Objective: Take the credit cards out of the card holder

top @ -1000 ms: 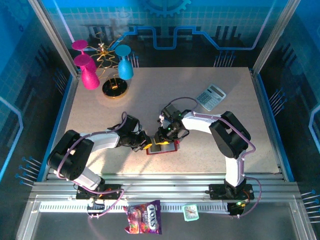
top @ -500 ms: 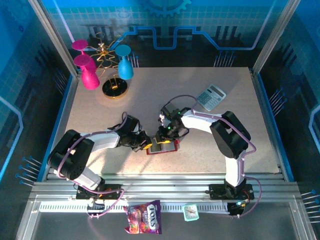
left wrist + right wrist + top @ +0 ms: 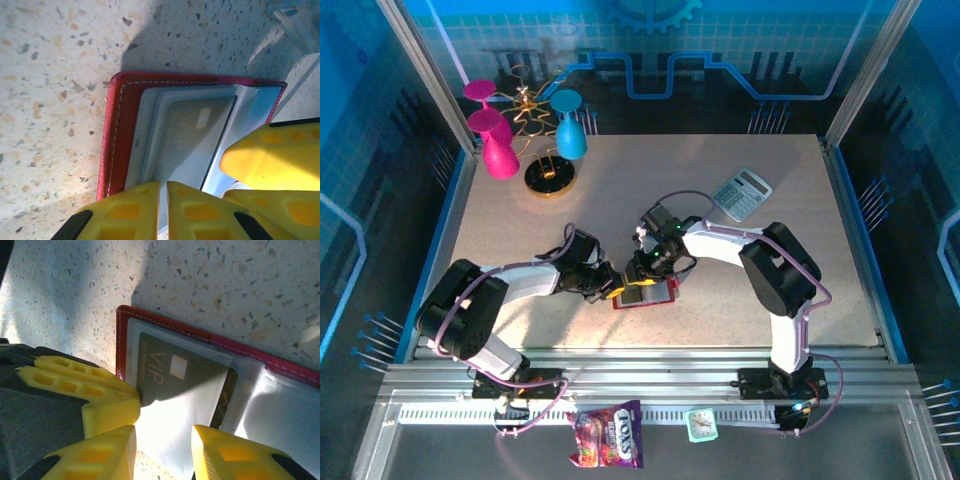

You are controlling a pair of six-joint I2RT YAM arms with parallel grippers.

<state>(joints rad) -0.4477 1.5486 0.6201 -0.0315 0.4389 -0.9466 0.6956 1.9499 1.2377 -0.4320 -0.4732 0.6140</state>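
Presently, the card holder [image 3: 660, 297] is touched at its 9 o'clock edge by the closed left gripper [image 3: 163, 192]. The right gripper [image 3: 163, 440] is held open over a credit card [image 3: 170, 385].

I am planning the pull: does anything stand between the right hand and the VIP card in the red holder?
No loose thing does. The VIP card lies under the clear pocket film of the card holder, so the film covers it. The shut left hand sits at the holder's edge, close beside the open right hand.
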